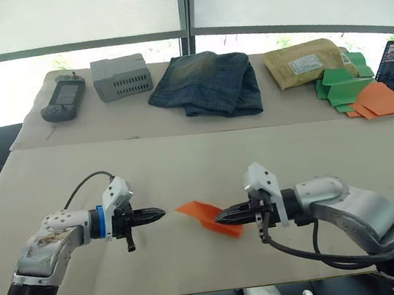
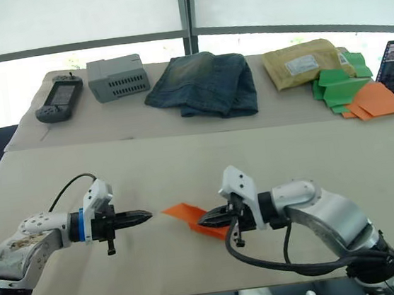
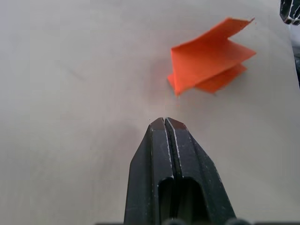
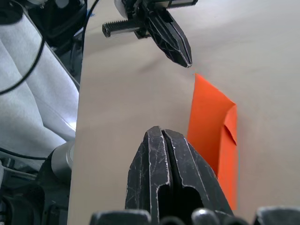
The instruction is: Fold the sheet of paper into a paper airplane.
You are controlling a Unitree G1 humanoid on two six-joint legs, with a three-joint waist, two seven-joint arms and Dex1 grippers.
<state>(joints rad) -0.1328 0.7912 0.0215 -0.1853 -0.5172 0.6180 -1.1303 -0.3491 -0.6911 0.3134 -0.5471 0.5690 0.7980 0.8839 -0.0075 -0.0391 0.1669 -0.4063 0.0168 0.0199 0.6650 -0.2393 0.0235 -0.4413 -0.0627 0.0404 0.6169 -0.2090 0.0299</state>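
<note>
I saw the paper airplane (image 1: 206, 217) lying between both grippers; left gripper (image 1: 160, 213) jaws pressed together, empty; right gripper (image 1: 220, 219) likewise, tips over the paper.

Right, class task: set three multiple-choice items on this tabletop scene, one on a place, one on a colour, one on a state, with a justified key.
1. Where does the folded sheet of paper lie?
A. between the two tools
B. on the jeans
C. beside the grey box

2. What colour are the paper pieces piled on top at the far right?
A. blue
B. orange
C. white

3. How do the left tool's fingers stand?
A. wide open
B. shut, holding nothing
C. shut on the paper

Key: 1 A, it lies between left tool and right tool. 2 B, the orange pieces show it. 3 B, the left wrist view shows the fingers together, the paper apart.
</note>
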